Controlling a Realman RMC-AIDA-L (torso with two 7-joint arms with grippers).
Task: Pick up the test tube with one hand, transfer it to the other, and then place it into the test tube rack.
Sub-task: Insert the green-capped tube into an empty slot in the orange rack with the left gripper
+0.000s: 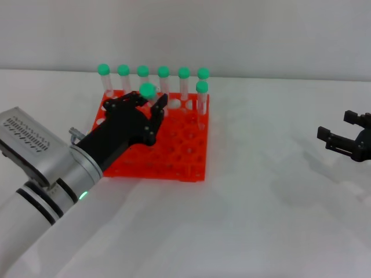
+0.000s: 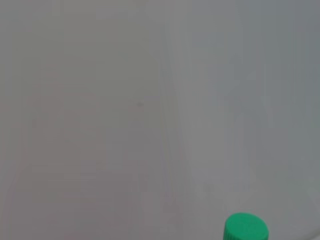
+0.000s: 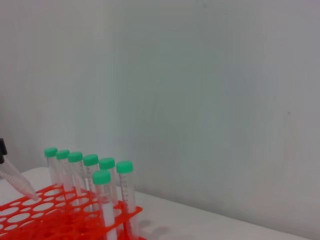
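While the left gripper [image 1: 152, 107] hangs over the test tube rack [image 1: 174, 168], fingers closed on the test tube [image 1: 148, 91] above the rack's rear rows, the tilted tip could catch a grid edge instead of a hole. Well right of the rack, the right gripper [image 1: 342, 137] waits spread and empty.

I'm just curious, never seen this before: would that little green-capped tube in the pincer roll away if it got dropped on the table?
Probably: the test tube looks round and smooth, so it would likely roll. It seems clear, thin and empty, so probably light. The left pincer holds it tilted over the test tube rack.
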